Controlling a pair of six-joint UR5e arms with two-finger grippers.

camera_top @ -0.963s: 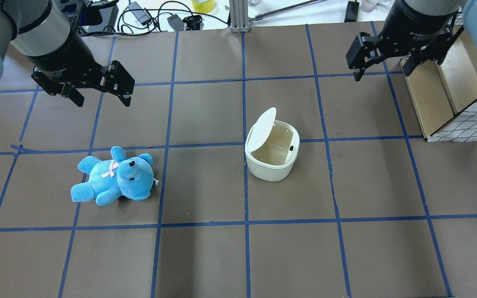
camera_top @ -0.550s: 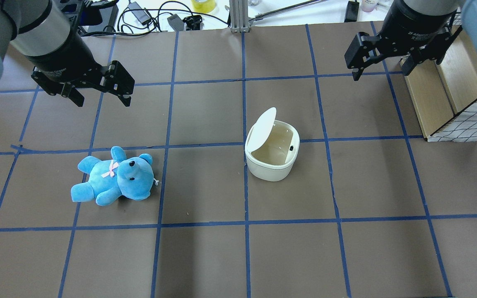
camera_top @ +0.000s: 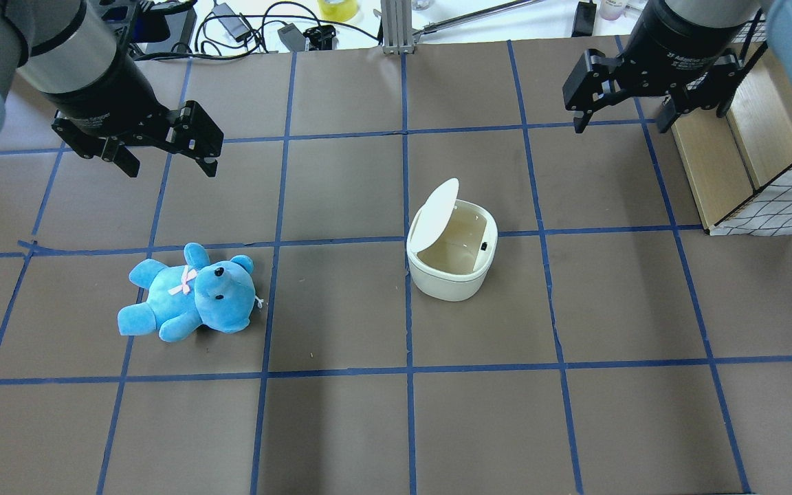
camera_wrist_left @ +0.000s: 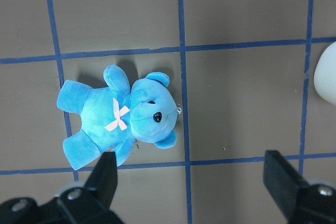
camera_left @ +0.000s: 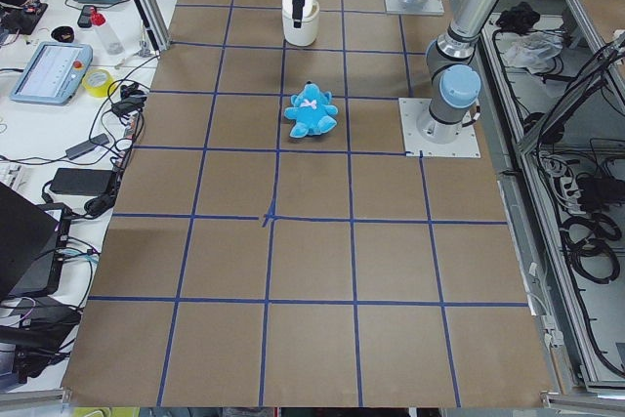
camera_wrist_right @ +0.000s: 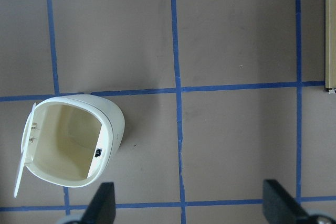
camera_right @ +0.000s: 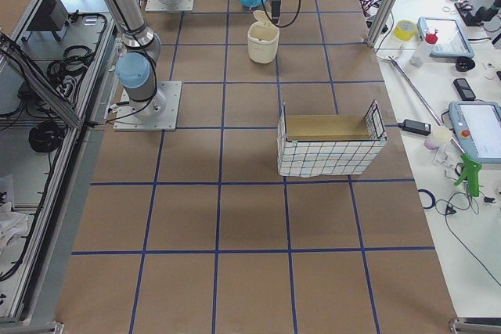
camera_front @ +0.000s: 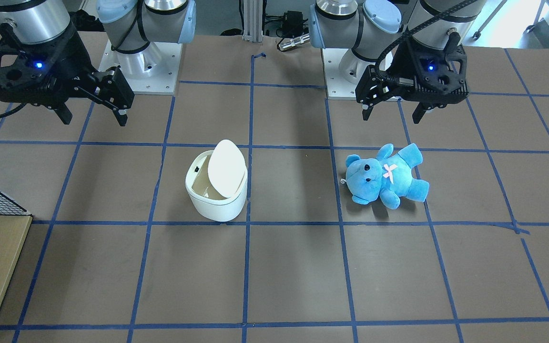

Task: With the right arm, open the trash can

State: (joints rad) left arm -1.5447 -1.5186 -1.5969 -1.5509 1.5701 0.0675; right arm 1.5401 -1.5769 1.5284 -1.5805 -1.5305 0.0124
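Observation:
The white trash can (camera_top: 447, 282) stands near the table's middle with its lid (camera_top: 435, 214) swung up on the left side, showing the tan interior. It also shows in the front view (camera_front: 217, 207) and in the right wrist view (camera_wrist_right: 113, 121). My right gripper (camera_top: 620, 124) is open and empty. It hovers high, beyond and to the right of the can, apart from it. It also shows in the front view (camera_front: 94, 118). My left gripper (camera_top: 170, 165) is open and empty, above and beyond the blue teddy bear (camera_top: 190, 292).
A wooden box with a wire mesh side (camera_top: 746, 158) stands on the right part of the table, close to my right gripper. The teddy (camera_wrist_left: 121, 116) lies on its back left of the can. Cables and tools lie beyond the far edge.
My right gripper has drifted a little to the left, still open. The can, its lid, the teddy and my left arm have not moved.

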